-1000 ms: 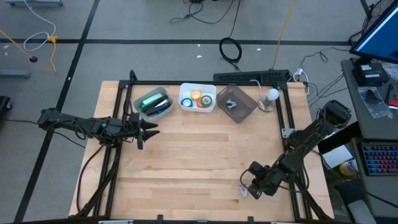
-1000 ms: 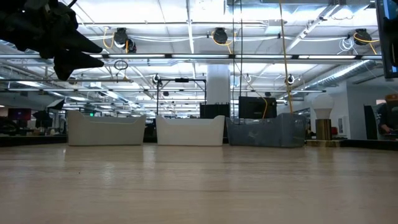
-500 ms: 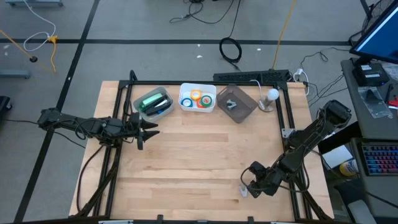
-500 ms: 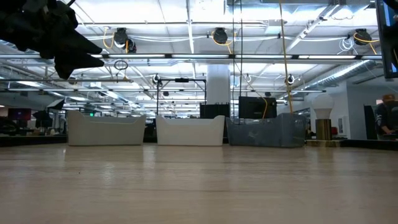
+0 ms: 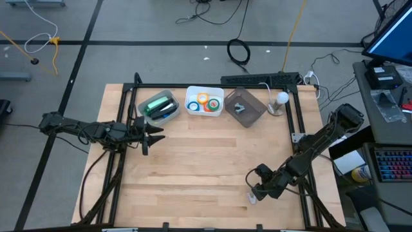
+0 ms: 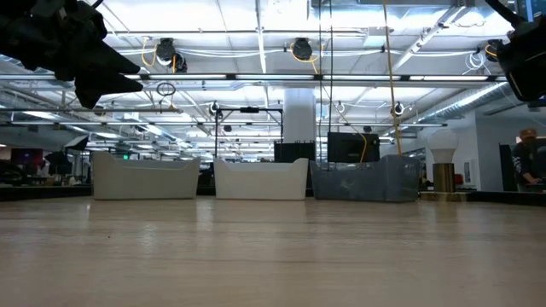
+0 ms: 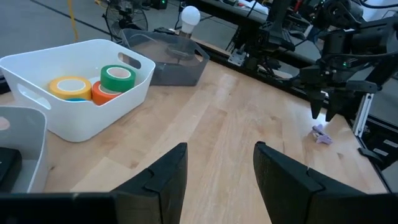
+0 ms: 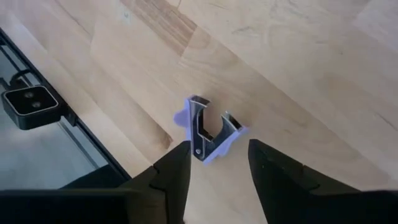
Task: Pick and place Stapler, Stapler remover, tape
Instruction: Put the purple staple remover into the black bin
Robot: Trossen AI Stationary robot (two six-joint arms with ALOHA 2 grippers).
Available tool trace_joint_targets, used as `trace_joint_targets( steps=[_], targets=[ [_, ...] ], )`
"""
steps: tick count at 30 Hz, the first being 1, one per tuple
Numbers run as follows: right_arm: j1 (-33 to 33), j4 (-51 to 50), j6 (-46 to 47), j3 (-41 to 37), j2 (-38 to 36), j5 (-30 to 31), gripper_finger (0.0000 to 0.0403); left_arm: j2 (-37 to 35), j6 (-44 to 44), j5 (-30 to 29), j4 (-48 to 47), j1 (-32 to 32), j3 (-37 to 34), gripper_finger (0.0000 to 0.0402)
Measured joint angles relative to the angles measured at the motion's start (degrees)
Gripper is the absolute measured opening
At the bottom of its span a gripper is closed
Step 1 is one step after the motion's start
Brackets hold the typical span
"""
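Right gripper (image 8: 214, 163) hangs low over the wooden table (image 5: 206, 174), near the front right corner. Its fingers (image 8: 171, 171) are spread, with nothing between them. The staple remover (image 8: 208, 132), purple with metal claws, lies flat on the wood just ahead of the fingertips, apart from them. In the high view it shows only as a small pale speck (image 5: 252, 198) beside the gripper (image 5: 256, 192).

Left gripper (image 5: 154, 136) hovers above the left side of the table, pointing toward the middle. Its fingers (image 7: 163, 180) are spread and empty.

Three bins stand in a row along the back edge. The left white bin (image 5: 143, 102) holds a green object and a dark one; probably a stapler among them, but the view is too coarse to tell. The middle white bin (image 7: 87, 109) holds the tape rolls: green (image 7: 117, 78) resting on orange (image 7: 106, 93), yellow (image 7: 69, 88) beside them, and blue (image 5: 194, 106) seen from above. The grey bin (image 7: 177, 70) stands to the right of it, with a dark item inside that I cannot identify. A small lamp with a white round bulb (image 5: 282, 98) stands just right of the grey bin.

From the low view the dark bulk of the left arm (image 6: 72, 47) is seen, high above the table, and part of the right arm at the upper right edge.
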Motion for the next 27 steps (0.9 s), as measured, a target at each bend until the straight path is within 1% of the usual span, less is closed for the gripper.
trace_joint_targets(
  steps=[5,12,15,21,24,27],
  targets=[
    [-0.02,0.43,0.94,0.0,0.63,-0.1,0.015,0.01,-0.02,-0.02,-0.05,0.0,0.0,0.0182],
    [0.07,5.34,1.04,-0.04,4.26,-0.17,0.015,0.01,-0.02,-0.02,-0.17,0.02,0.0,0.0182],
    [0.07,5.1,1.09,-0.04,4.41,-0.16,0.0148,0.01,-0.02,-0.02,-0.3,0.01,0.0,0.0182],
    [0.07,4.59,1.09,-0.04,4.42,-0.23,0.0129,0.01,-0.2,-0.02,-1.41,0.02,-0.02,0.0182],
    [0.09,4.48,1.57,-0.04,4.42,-2.72,0.0119,-0.01,-0.37,-0.02,-1.4,0.0,-0.02,0.0182],
    [0.11,4.32,1.56,-0.04,4.52,-2.78,0.0113,0.01,-0.22,0.0,-1.4,0.02,-0.02,0.0182]
  ],
)
